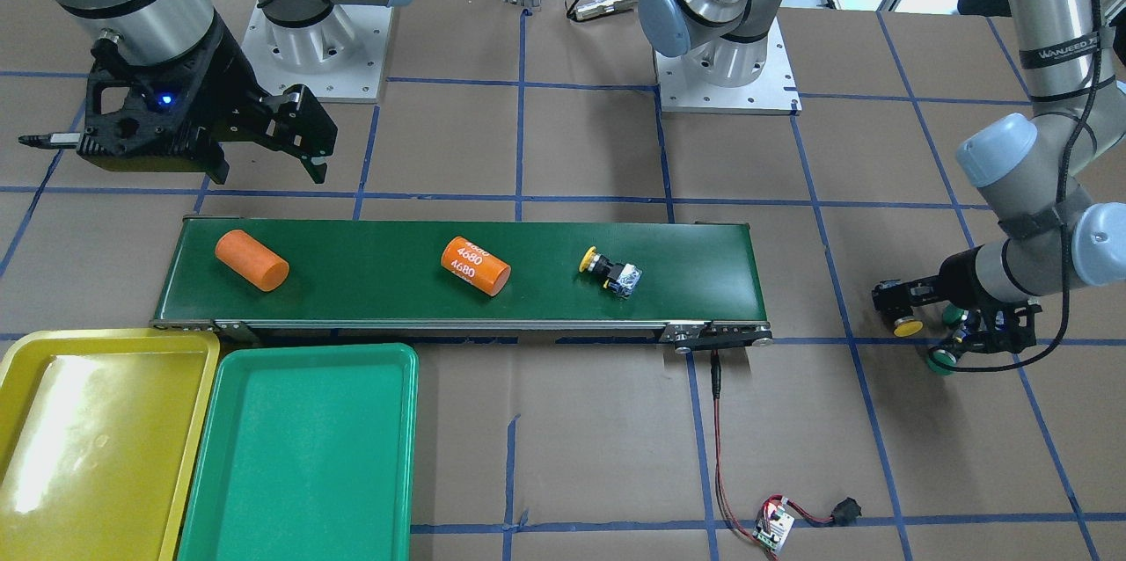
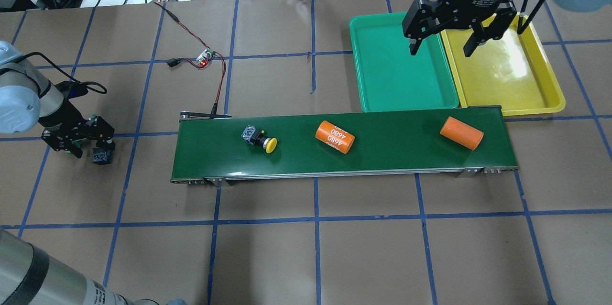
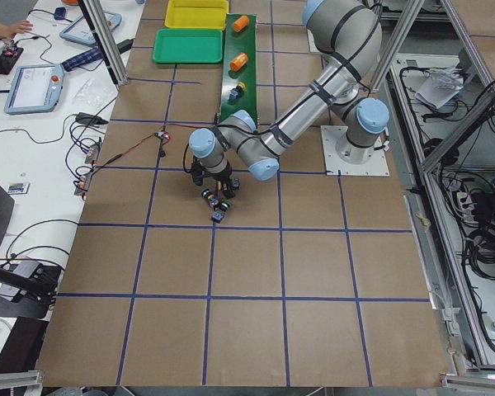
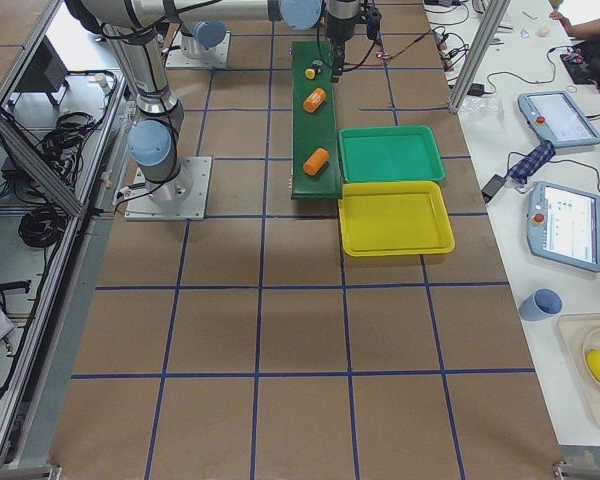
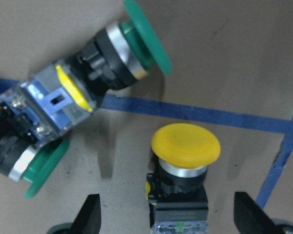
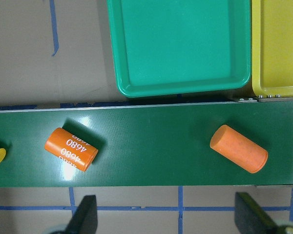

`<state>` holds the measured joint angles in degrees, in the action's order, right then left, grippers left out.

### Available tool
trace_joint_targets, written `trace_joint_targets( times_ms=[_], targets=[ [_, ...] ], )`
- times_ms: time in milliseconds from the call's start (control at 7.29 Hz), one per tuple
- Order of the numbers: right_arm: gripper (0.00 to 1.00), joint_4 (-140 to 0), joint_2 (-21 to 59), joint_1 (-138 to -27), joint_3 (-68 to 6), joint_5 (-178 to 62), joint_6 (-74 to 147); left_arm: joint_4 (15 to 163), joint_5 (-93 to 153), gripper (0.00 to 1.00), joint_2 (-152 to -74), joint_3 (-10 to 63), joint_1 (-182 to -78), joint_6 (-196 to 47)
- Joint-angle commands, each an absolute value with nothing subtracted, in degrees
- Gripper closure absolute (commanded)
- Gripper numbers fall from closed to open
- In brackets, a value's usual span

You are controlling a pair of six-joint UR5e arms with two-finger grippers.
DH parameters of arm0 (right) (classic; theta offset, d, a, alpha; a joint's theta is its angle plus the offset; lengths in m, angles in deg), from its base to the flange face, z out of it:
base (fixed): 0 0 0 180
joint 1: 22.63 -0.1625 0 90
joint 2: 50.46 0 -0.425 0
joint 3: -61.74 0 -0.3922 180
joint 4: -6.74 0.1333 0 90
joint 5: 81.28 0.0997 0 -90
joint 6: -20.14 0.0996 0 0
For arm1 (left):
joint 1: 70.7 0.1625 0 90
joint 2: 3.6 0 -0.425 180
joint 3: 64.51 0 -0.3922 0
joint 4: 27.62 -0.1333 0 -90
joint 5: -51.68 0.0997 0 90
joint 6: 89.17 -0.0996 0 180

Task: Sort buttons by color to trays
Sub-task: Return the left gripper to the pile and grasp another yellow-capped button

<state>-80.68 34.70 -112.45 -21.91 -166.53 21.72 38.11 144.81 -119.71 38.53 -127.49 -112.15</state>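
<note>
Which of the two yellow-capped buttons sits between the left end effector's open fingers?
The yellow button off the belt, on the brown table beside two green-capped buttons; the other yellow button lies on the conveyor belt.

Yellow tray (image 1: 97, 447) runs off frame (lower left); one green button (image 5: 27, 163) likewise cropped.
</note>
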Motion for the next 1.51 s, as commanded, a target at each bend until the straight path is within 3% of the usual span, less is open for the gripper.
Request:
trace_joint_targets(
  times_ms=[0, 412, 1098, 1373],
  targets=[
    [0.00, -80.6, 34.7, -112.5, -21.9, -166.5, 21.7, 37.7, 144.7, 0.96, -120.2, 38.6, -127.7, -112.5],
    [0.00, -80.7, 34.7, -112.5, -21.9, -166.5, 21.7, 38.0, 140.8, 1.00, -117.4, 37.9, -129.2, -102.4],
    [0.00, -80.6, 34.8, -112.6, -21.8, -166.8, 21.6, 45.6, 136.1, 1.00, -108.6, 37.6, -147.8, -57.9],
    [0.00, -80.7, 34.7, -112.6, -21.9, -166.8, 21.7, 43.7, 134.7, 1.00, -110.3, 37.2, -158.0, -38.3]
  ],
)
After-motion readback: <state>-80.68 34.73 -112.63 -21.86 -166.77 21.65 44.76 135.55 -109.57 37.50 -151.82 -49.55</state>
